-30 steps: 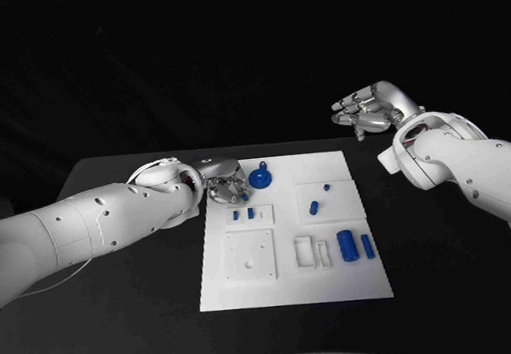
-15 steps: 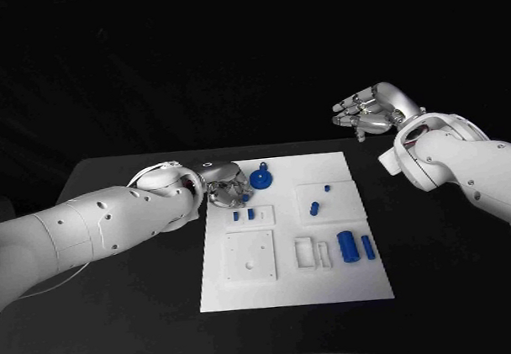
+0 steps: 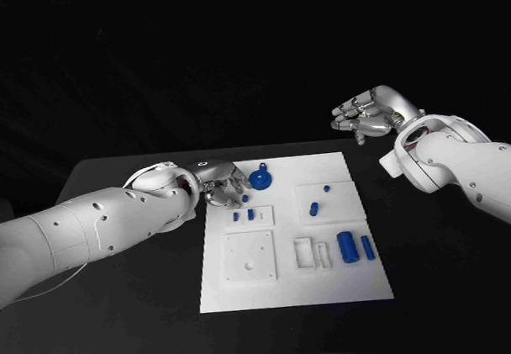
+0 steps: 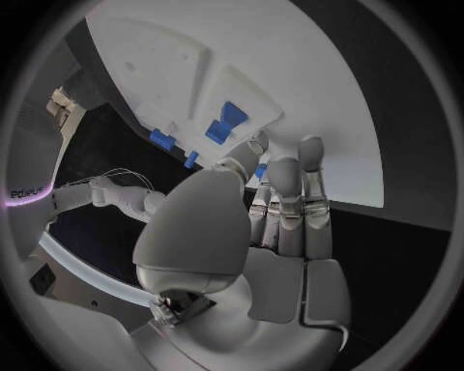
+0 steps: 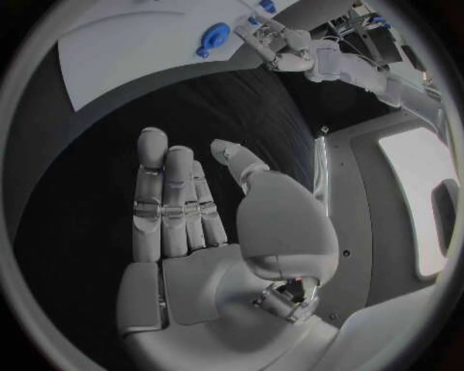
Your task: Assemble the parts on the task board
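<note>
The white task board (image 3: 293, 283) lies mid-table. My left hand (image 3: 221, 184) hovers over its far left corner, beside a round blue knobbed part (image 3: 261, 177). A small blue piece (image 3: 244, 198) shows at its fingertips, and in the left wrist view a bit of blue (image 4: 259, 172) shows beyond the thumb and fingers of my left hand (image 4: 275, 193), which holds nothing. My right hand (image 3: 371, 113) is raised off the board's far right, with fingers apart and an empty palm (image 5: 193, 232).
Two small blue pegs (image 3: 243, 215) stand in a white holder near the left hand. Blue pieces (image 3: 316, 206) sit on a raised white block, and two blue cylinders (image 3: 355, 246) lie at the right. A white square plate (image 3: 250, 256) sits front left.
My left hand has drawn slightly back toward the board's far edge, and a small blue piece now shows at its fingertips. The right hand has barely shifted.
</note>
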`<act>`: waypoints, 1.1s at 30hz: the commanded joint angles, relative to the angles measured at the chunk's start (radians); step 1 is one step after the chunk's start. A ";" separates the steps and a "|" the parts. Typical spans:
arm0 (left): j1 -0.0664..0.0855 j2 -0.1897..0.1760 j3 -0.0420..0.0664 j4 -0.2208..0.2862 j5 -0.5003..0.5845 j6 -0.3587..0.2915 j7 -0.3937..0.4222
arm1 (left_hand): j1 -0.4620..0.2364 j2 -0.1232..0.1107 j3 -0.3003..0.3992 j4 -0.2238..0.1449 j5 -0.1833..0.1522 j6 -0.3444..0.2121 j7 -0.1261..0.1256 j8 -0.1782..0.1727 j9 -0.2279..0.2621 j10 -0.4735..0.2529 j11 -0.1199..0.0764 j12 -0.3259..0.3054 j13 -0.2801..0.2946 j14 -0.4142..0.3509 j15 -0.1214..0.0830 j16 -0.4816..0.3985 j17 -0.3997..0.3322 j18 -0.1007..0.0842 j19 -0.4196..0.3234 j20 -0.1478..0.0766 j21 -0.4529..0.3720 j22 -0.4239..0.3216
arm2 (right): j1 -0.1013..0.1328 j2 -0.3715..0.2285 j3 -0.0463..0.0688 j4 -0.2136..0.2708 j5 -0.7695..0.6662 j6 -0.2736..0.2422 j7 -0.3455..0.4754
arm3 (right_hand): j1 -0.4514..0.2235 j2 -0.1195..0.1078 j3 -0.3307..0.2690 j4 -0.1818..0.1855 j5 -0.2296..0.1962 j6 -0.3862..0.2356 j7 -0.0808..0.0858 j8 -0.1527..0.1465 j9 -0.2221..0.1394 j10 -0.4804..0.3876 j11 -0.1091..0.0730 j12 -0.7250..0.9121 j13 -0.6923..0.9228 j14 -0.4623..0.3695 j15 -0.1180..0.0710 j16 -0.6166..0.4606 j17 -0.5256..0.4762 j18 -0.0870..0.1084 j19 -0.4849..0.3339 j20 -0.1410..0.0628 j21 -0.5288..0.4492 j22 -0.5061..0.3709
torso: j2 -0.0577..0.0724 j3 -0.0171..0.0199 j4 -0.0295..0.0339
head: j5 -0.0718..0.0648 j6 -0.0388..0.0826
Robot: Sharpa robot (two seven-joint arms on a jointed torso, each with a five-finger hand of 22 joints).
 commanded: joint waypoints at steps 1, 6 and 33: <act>0.000 -0.004 0.003 -0.004 0.016 -0.029 0.005 | 0.014 0.001 -0.006 0.000 -0.001 0.011 0.007 -0.002 0.000 -0.009 -0.002 -0.001 -0.001 -0.003 0.005 -0.007 -0.001 0.001 0.008 -0.001 -0.010 0.000 | -0.006 -0.006 0.000 0.011 -0.043 0.071 -0.009 | 0.009 0.000 -0.004 -0.009 -0.006 -0.005 0.002 -0.001 -0.001 -0.007 -0.001 -0.006 -0.001 0.015 -0.002 0.004 -0.010 0.042 0.043 0.003 0.022 -0.005 | -0.001 0.0001 -0.0002 | 0.001 0.004; 0.000 -0.016 0.009 -0.014 0.040 -0.035 0.008 | 0.018 0.004 0.006 -0.007 0.006 0.058 0.015 0.000 0.002 -0.001 -0.003 -0.002 -0.001 -0.003 0.004 -0.007 0.000 0.002 0.010 -0.002 -0.013 0.005 | -0.015 -0.020 0.000 0.028 -0.096 0.138 -0.019 | 0.015 0.008 0.014 -0.034 -0.007 0.006 -0.003 0.000 0.000 0.015 -0.008 -0.004 -0.002 0.026 -0.009 0.007 -0.029 0.040 0.043 -0.001 0.069 -0.022 | -0.001 -0.0006 -0.0007 | -0.006 0.012; 0.043 -0.133 0.111 0.090 0.991 -0.155 0.174 | -0.033 0.014 0.029 0.045 0.008 0.180 0.082 0.007 0.006 -0.049 0.042 0.003 0.000 -0.296 0.132 -1.055 -0.321 -0.068 -0.367 0.127 -0.358 -0.486 | -0.090 -0.048 -0.021 0.099 -0.526 0.214 -0.135 | 0.044 -0.003 0.016 -0.053 -0.300 0.033 -0.015 -0.001 -0.001 0.048 -0.019 -0.010 -0.001 0.038 -0.014 0.015 -0.046 0.026 0.043 -0.008 0.115 -0.049 | -0.002 -0.0020 0.0013 | -0.036 0.029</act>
